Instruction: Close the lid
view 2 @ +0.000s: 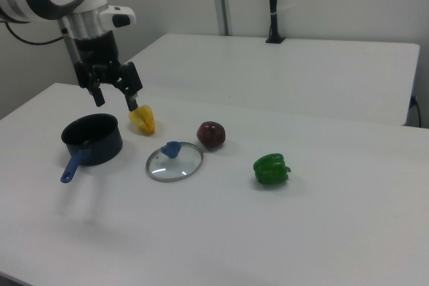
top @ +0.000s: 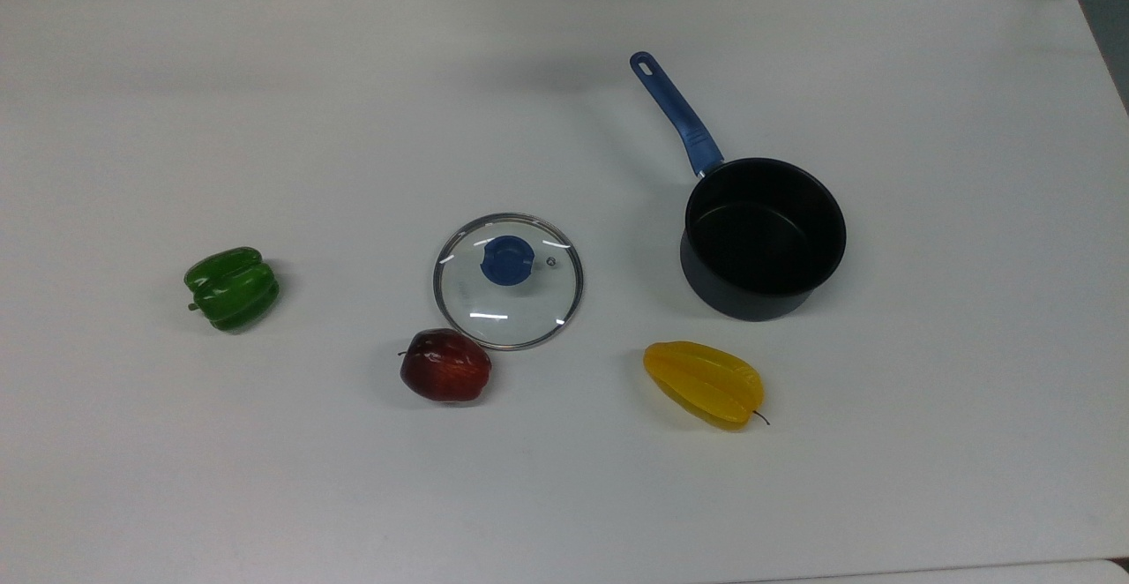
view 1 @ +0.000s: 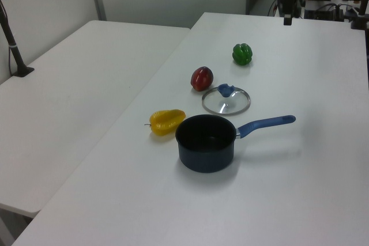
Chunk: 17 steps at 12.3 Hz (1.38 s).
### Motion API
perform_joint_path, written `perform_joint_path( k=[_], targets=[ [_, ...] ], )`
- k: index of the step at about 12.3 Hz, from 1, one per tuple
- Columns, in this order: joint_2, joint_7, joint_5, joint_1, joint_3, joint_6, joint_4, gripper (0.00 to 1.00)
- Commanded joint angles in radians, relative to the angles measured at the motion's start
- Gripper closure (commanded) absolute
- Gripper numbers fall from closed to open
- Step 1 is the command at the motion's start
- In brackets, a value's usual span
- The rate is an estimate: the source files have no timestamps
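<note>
The round glass lid [top: 508, 280] with its metal rim and blue knob lies flat on the white table, also seen as the lid [view 1: 226, 101] and the lid [view 2: 174, 163]. A dark saucepan [top: 764, 235] with a blue handle stands open and empty to the top view's right of it; the same saucepan [view 1: 206, 142] [view 2: 92, 140] is apart from the lid. My gripper [view 2: 116, 101] hangs open in the air above the table, over the saucepan's side in the right view, holding nothing.
A red apple [top: 445, 365] sits just in front of the lid, nearly touching its rim. A yellow starfruit [top: 704, 382] lies near the saucepan. A green bell pepper [top: 233, 288] stands at the top view's left. A second white table [view 1: 69, 96] adjoins.
</note>
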<state>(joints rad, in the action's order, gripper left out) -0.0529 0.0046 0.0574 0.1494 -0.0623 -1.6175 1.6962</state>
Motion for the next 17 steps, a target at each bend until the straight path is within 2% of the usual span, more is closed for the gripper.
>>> perform_joint_path(
  k=[1,10,12,14,17],
  targets=[
    [-0.022,0.003,-0.005,-0.016,-0.013,0.010,0.016,0.00],
    [-0.010,0.005,-0.018,-0.024,-0.013,0.001,0.011,0.00],
    [0.051,0.021,-0.027,-0.021,-0.011,-0.008,-0.033,0.00],
    [0.154,0.144,-0.041,-0.019,-0.011,-0.080,-0.107,0.00],
    [0.237,0.169,-0.042,-0.022,-0.011,-0.238,-0.110,0.00]
  ],
)
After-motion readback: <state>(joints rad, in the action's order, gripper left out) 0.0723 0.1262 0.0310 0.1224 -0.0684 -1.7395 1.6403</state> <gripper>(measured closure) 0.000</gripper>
